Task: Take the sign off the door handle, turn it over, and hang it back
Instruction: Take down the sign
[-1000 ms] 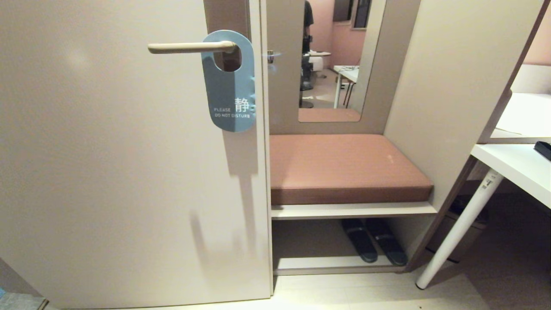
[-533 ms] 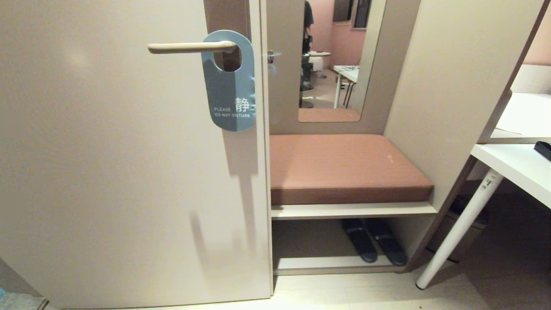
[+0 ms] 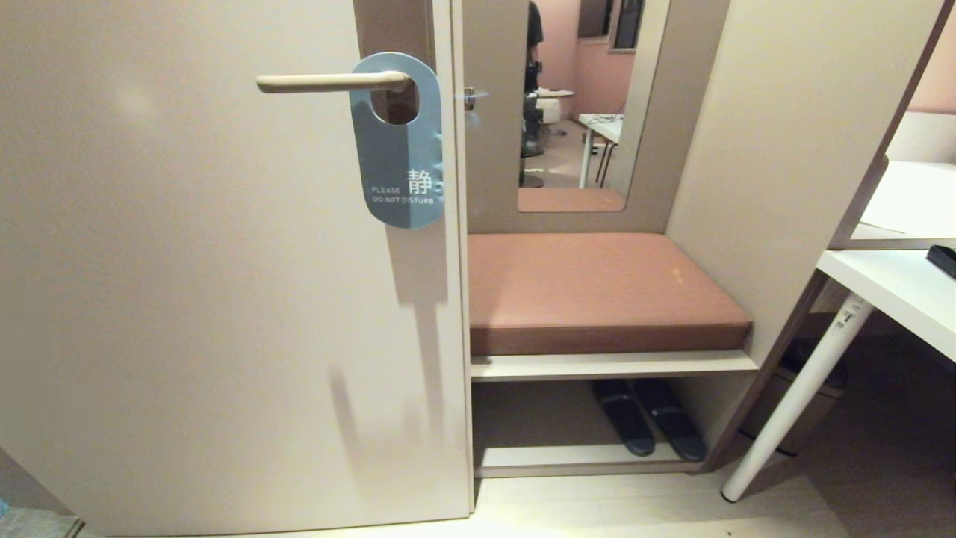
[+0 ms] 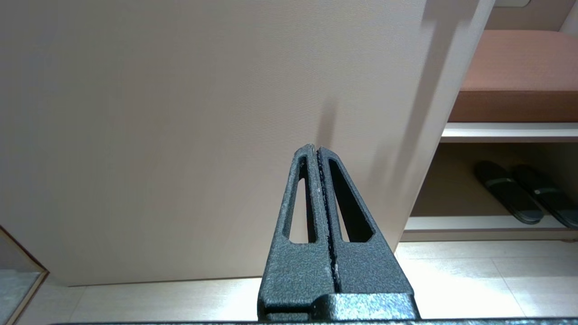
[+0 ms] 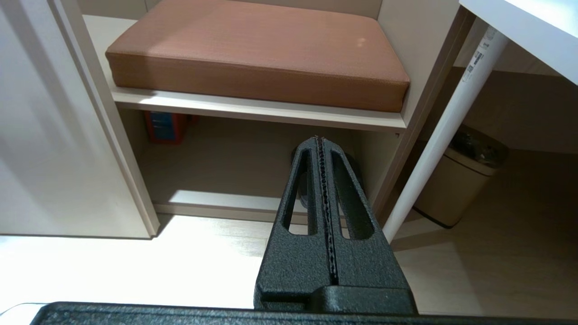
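Observation:
The sign (image 3: 398, 157) hangs blue side out, reading "PLEASE DO NOT DISTURB", with its round hole over the door handle (image 3: 321, 82). The cream lever sticks out to the left from a brownish backplate (image 3: 392, 30) on the beige door (image 3: 187, 299). Neither arm shows in the head view. My left gripper (image 4: 314, 148) is shut and empty, low down, pointing at the lower door panel. My right gripper (image 5: 319, 139) is shut and empty too, pointing at the open shelf under the bench.
A brown cushioned bench (image 3: 597, 288) sits right of the door, dark slippers (image 3: 648, 418) on the shelf below. A mirror (image 3: 579, 97) stands above it. A white desk (image 3: 889, 288) with a slanted leg (image 3: 799, 392) is at the right, a bin (image 5: 460, 180) beside it.

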Robot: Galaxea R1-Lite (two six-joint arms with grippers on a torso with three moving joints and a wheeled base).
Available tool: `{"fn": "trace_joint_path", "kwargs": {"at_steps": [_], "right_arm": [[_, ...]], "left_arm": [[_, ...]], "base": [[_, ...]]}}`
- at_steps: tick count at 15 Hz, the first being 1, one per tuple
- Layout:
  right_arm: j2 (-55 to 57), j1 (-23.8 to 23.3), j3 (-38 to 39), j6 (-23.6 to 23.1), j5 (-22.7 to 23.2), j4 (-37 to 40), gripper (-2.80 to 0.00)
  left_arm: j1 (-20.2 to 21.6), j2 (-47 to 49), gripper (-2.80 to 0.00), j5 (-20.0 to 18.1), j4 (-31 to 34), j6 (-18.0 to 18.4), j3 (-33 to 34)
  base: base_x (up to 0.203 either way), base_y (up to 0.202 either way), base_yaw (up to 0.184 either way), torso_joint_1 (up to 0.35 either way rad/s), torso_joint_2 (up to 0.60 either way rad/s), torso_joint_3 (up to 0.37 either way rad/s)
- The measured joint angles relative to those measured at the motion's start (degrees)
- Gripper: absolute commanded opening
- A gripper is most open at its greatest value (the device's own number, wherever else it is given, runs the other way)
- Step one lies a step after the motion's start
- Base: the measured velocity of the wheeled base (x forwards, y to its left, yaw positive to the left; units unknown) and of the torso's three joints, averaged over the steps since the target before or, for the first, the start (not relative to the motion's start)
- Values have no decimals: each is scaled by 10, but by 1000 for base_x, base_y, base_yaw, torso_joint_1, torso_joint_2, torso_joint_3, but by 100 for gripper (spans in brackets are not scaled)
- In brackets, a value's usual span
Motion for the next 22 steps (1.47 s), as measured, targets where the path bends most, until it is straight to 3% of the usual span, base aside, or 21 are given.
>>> {"fn": "trace_joint_path", "kwargs": {"at_steps": [22], "right_arm": [[0, 0, 0, 0, 0, 0, -280]], "left_arm": [[0, 0, -280, 0, 0, 0, 0]], "base": [[0, 0, 0, 0, 0, 0]]}}
